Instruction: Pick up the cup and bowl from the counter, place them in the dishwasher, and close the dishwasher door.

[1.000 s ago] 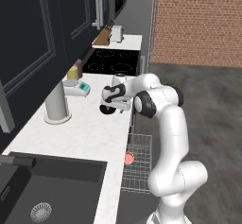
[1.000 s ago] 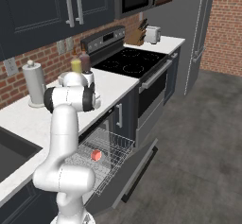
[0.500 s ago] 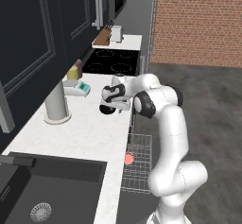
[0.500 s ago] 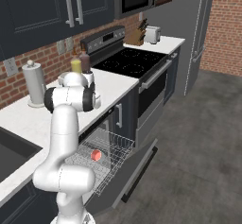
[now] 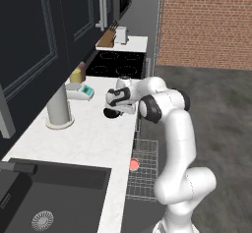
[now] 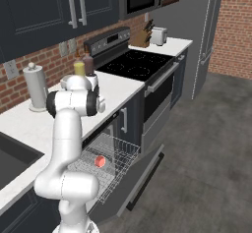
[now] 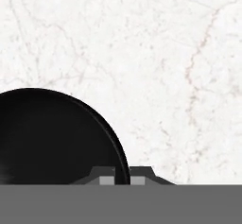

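Note:
The glossy black bowl (image 5: 111, 113) sits on the white counter (image 5: 83, 138) near its front edge. My gripper (image 5: 117, 107) points down onto it. In the hand view the bowl (image 7: 52, 138) takes up the lower left, and its right rim runs between the two fingertips of the gripper (image 7: 122, 178), which is shut on that rim. The cup (image 5: 133, 164) lies in the silver wire rack (image 5: 145, 175) of the dishwasher, its red-pink inside showing; it also appears from the right as the cup (image 6: 100, 161). The dishwasher door (image 6: 142, 178) hangs open and down.
A tall grey cylinder on a round base (image 5: 59, 106) stands left of the bowl, with a white and teal item (image 5: 83, 92) behind it. The black cooktop (image 5: 118, 64) lies further along. A dark sink (image 5: 49, 202) is at the near end. Two bottles (image 6: 81, 69) stand by the wall.

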You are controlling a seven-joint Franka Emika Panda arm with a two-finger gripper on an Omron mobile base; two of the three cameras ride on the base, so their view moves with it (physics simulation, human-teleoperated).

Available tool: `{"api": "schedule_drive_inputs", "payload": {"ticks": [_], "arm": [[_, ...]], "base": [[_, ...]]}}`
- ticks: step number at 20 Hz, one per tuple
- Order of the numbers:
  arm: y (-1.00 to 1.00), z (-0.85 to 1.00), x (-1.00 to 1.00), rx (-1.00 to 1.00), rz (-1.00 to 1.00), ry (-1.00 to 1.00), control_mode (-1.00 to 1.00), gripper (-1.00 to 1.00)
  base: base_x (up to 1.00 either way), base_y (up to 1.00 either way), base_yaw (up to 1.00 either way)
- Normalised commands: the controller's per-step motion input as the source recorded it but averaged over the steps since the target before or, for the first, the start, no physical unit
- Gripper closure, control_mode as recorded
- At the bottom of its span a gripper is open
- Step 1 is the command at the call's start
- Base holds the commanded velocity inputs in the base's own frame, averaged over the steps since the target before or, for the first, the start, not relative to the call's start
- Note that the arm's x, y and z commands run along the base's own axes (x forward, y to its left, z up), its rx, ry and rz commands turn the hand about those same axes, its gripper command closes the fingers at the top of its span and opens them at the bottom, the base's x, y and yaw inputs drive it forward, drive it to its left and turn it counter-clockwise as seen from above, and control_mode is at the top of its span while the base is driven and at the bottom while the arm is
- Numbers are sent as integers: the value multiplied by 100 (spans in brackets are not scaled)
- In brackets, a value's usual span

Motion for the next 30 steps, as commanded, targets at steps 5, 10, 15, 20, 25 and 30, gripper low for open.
{"api": "schedule_drive_inputs", "payload": {"ticks": [5, 10, 15, 20, 25, 30], "arm": [[-43, 24, -61, 1, 0, -3, -100, 100], [-100, 20, -100, 9, 0, -12, -100, 100], [-100, 21, -100, 9, 0, -15, -100, 100], [-99, 18, -100, 8, 0, -6, -100, 100], [-72, 1, -64, 6, 12, -13, -100, 100], [-57, -15, -12, 4, 25, -17, -100, 100]], "base": [[0, 0, 0], [0, 0, 0], [0, 0, 0], [0, 0, 0], [0, 0, 0], [0, 0, 0]]}}
